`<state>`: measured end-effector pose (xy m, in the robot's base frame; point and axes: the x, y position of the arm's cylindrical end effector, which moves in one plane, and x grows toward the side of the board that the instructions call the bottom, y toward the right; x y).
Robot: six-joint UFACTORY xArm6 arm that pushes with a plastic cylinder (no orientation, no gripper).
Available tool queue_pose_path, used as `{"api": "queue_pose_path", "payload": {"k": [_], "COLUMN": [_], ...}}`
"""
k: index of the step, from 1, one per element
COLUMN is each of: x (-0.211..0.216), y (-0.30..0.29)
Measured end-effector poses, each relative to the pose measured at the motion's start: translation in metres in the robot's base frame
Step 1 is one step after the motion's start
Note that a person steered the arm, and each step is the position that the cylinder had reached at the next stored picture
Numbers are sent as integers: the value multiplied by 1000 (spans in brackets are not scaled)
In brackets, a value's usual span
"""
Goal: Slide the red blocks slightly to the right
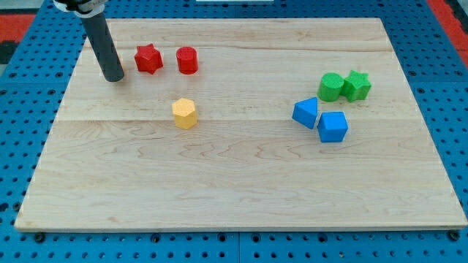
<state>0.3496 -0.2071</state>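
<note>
Tip check: my tip sits on the surface near its upper left corner, just left of the red star block, small gap visible, not touching; no pincer on this arm, only the dark rod, so nothing is clamped or held, and it leans up toward the view's top left; red cylinder block sits just right of the star, apart from it, both in a row near the view's top; yellow hexagonal block lies below the red pair, alone; well to the view's right, two green blocks touch side by side; two blue blocks lie just beneath them, touching each other.
</note>
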Motion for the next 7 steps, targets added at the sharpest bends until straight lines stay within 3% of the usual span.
{"api": "queue_pose_path", "payload": {"k": [1, 2, 3, 5, 7], "x": [-28, -93, -108, -57, -43], "y": [-9, -8, -6, 44, 120]}}
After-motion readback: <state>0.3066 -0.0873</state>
